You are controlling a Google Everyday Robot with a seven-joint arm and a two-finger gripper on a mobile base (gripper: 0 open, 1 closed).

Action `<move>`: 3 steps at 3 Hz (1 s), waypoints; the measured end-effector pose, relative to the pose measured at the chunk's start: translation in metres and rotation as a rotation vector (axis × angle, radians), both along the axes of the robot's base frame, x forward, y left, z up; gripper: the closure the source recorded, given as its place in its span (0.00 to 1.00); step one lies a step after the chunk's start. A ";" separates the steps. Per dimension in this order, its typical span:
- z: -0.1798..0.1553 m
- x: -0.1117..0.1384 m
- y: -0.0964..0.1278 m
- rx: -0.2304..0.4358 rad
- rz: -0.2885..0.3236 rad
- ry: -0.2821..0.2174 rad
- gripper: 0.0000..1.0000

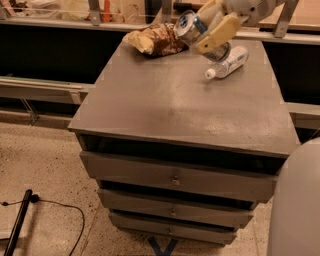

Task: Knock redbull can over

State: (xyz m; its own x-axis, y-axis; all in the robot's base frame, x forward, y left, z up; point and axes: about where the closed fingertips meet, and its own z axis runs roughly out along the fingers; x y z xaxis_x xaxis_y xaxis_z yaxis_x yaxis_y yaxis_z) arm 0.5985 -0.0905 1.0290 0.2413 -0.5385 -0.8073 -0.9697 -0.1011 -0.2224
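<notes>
The grey counter (175, 102) is offering plenty of bare surface toward its front, so the step in hand, as I am judging it, is getting the redbull can (188, 24) to end up lying on its side there rather than at the crowded back edge. Doing that well is meaning lowering it close to the surface before letting go, steering it away from the brown-and-yellow snack bag (152, 39) on one side and the clear plastic bottle (233, 60) lying on the other, and releasing gently, since a round can is likely to be rolling once it is free. The white arm (250, 7) is reaching in from the upper right of the view, over the far side of the counter, with its wrist angling down and to the left. The tool (203, 30) is hanging just above the bottle, its tan fingers (220, 32) clamping across the can's body and holding it tilted, clear of the surface, one silver end pointing up and leftward.
</notes>
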 end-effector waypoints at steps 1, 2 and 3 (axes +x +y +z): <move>0.014 0.003 0.024 -0.094 -0.031 -0.108 1.00; 0.035 0.003 0.036 -0.218 -0.150 -0.252 1.00; -0.014 0.017 0.045 -0.394 -0.213 -0.253 1.00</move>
State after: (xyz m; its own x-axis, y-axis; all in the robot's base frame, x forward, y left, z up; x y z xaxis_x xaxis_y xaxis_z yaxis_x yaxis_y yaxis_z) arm 0.6154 -0.0452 1.0154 0.2551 -0.8483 -0.4641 -0.8987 -0.0309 -0.4375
